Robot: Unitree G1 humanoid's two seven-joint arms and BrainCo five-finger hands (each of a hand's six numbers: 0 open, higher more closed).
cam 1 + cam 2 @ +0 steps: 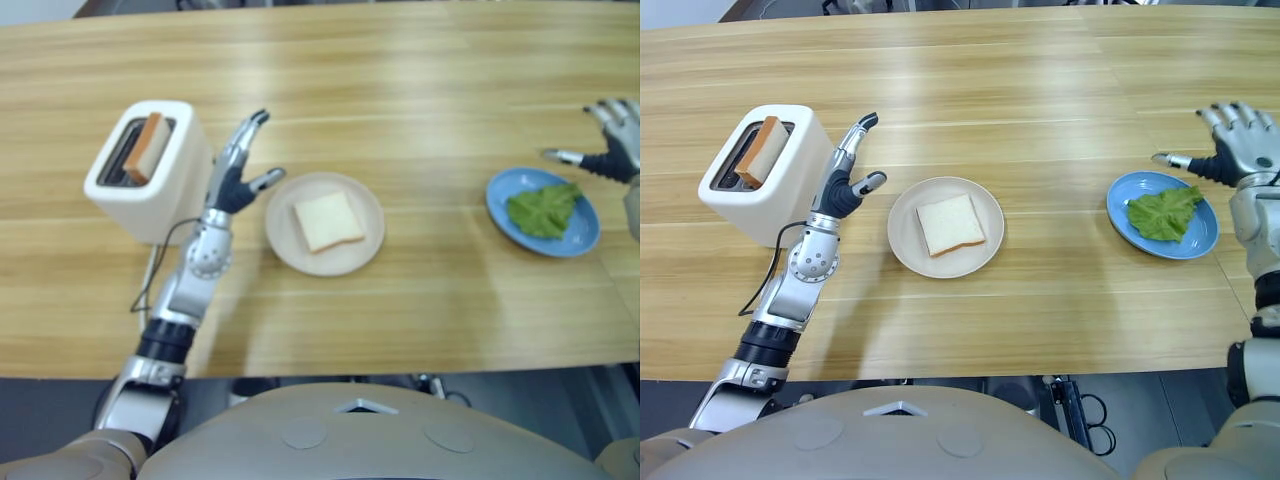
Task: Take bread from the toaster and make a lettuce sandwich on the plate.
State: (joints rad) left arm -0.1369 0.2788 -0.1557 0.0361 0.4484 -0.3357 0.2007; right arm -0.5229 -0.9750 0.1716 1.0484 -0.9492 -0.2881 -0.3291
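The right hand (1235,145) is open with its fingers spread and holds nothing. It sits at the far right edge of the blue plate (1203,236), with the thumb pointing left over the plate's far rim. It does not touch the counter (1040,100). The lettuce leaf (1160,213) lies flat on that plate, just beside the hand, toward the robot and a little to its left. Its longer side runs roughly left to right, and the upper right tip is the part nearest the thumb. Well apart to the left, a slice of bread (950,224) lies flat in the middle of the cream plate (904,226), uncovered. The left hand (845,175) is raised between that plate and the white toaster (770,195). It is also open and empty, fingers pointing away from the robot, close to the toaster's right wall. A second slice (760,150) stands in the toaster slot, and the toaster's cord (765,275) trails toward the counter's near edge. With one slice already on the plate, the leaf is probably the next thing needed. The right hand is far nearer to it, so the move would likely be a short reach down and inward. The carry to the bread would then go leftward across open counter.
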